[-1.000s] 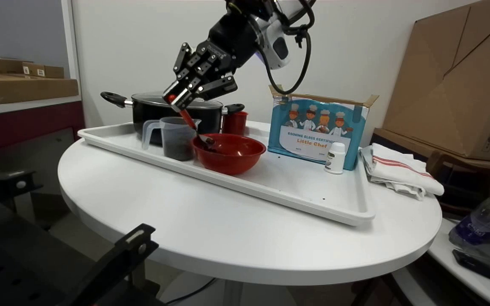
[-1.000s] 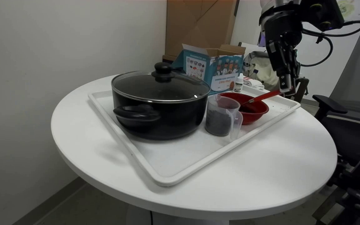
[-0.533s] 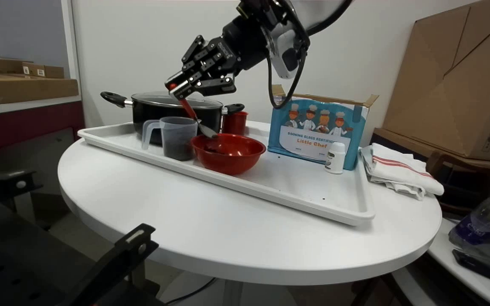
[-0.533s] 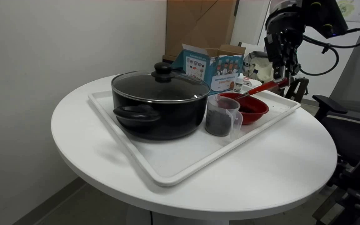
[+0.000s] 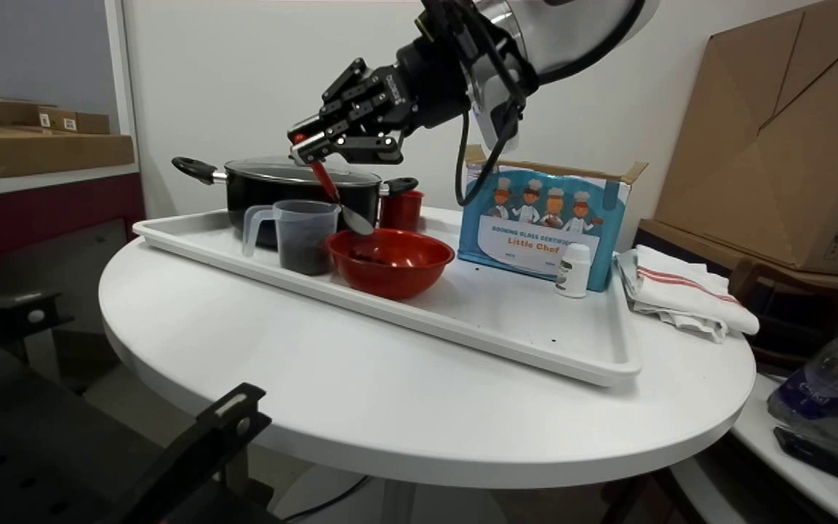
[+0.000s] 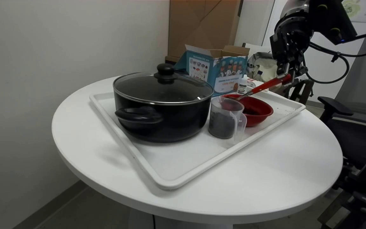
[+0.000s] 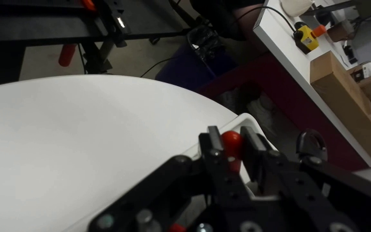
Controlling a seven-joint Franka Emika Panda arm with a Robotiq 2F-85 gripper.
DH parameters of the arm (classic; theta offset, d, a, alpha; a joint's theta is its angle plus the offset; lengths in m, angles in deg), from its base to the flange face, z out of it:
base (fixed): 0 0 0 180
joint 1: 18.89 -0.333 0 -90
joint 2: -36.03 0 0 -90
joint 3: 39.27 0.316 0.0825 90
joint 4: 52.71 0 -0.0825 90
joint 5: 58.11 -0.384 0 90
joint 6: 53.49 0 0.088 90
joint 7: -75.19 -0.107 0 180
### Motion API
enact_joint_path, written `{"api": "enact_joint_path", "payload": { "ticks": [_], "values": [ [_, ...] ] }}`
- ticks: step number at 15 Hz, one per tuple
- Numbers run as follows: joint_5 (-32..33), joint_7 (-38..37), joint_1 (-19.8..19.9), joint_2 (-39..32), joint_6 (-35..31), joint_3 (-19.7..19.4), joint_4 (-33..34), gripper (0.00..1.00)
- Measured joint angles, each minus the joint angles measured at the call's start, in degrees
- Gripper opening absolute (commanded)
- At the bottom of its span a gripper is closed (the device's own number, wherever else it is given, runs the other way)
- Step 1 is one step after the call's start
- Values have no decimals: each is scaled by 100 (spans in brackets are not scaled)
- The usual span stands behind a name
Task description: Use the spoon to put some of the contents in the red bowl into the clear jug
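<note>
My gripper [image 5: 302,148] is shut on the end of the red handle of a spoon [image 5: 324,180]; the handle's round end shows between the fingertips in the wrist view [image 7: 232,143]. The spoon slants down, and its metal head is just above the red bowl's rim on the jug side. Whether the head carries anything I cannot tell. The red bowl [image 5: 393,275] holds a little dark stuff; it also shows in an exterior view [image 6: 258,118]. The clear jug [image 5: 306,233] stands beside the bowl, with dark contents in its lower part, also seen in an exterior view [image 6: 222,122].
A white tray [image 5: 477,338] on a round table [image 5: 390,393] bears everything but the folded cloth. The black lidded pot [image 6: 167,122] stands behind the jug, a red cup [image 5: 403,211] beside it. A blue box [image 5: 535,218], white bottle [image 5: 573,271] and folded cloth [image 5: 688,291] are at the other end.
My gripper has moved up with the spoon. The spoon's head has come up from inside the red bowl to just above its rim. Bowl and jug have not moved.
</note>
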Motion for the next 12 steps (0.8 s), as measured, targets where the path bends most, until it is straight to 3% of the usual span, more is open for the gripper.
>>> {"api": "enact_joint_path", "payload": {
  "ticks": [12],
  "values": [
    [-513,19,190,-211,701,-244,28,9]
  ]
}}
